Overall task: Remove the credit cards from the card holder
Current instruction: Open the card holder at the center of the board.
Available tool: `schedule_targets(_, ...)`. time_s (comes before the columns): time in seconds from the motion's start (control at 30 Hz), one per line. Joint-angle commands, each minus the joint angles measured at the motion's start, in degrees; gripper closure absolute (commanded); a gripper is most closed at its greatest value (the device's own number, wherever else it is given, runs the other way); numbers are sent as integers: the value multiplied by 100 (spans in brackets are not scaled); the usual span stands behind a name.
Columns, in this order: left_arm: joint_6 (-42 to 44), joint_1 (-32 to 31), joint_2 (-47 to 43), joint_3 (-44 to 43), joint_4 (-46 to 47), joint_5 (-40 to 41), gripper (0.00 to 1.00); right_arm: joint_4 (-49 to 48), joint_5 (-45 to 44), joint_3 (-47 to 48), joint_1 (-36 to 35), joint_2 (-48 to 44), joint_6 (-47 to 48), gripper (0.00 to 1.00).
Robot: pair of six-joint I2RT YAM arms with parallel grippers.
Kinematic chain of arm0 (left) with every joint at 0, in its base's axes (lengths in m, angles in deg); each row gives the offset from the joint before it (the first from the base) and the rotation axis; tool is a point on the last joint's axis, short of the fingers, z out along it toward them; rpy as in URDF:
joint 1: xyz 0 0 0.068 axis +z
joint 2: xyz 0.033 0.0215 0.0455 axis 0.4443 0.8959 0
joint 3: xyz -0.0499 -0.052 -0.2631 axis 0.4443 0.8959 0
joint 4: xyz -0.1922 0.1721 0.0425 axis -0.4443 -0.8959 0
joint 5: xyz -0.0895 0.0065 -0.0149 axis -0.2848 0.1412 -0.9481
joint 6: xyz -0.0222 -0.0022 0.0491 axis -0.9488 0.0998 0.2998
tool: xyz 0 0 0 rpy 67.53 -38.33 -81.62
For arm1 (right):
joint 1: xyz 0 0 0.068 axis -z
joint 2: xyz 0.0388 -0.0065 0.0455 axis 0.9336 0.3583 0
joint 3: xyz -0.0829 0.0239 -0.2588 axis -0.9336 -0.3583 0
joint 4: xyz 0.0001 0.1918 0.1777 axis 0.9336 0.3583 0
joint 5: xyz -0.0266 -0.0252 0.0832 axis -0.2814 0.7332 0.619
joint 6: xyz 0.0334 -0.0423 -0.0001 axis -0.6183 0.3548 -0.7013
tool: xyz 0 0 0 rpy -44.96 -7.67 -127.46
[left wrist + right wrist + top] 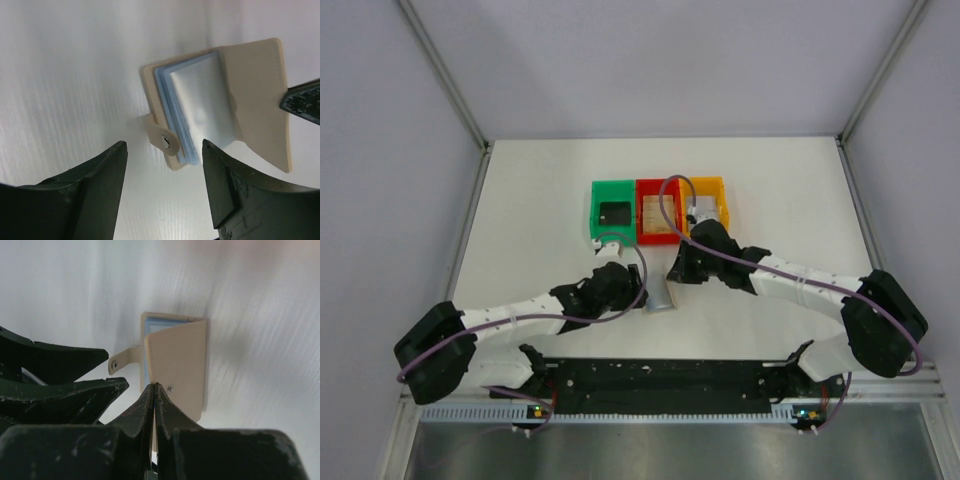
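Observation:
The card holder (252, 85) lies open on the white table, tan outside, with a light blue stack of pockets (172, 107) inside and a snap tab (165, 140). A pale glossy sheet tops the stack; I cannot tell if it is one of the credit cards. My left gripper (163, 145) hangs open just above the tab end, touching nothing. My right gripper (154, 386) is shut on the edge of the tan flap (180, 360), which stands raised. In the top view the card holder (661, 296) sits between the left gripper (638, 285) and the right gripper (677, 275).
Behind the grippers three small bins stand in a row: green (596, 210), red (641, 215) and orange (723, 205). The red one has a flat tan thing in it and the green one a dark thing. Grey walls close in the table on three sides.

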Motion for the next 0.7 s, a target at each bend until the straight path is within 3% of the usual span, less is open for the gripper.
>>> schedule_targets(0.0, 142, -23, 278, -287, -189, 621, 39, -451, 221, -207, 61, -16, -186, 100)
schedule_targets(0.17, 151, -23, 542, -383, -137, 780, 58, -495, 301, -313, 122, -16, -178, 100)
schedule_targets(0.33, 195, -23, 631, -454, -198, 886, 97, -486, 318, -462, 245, -103, -125, 100)
schedule_targets(0.67, 265, -14, 174, -243, -233, 974, 100, 14, -173, -866, 746, -130, 156, 100)
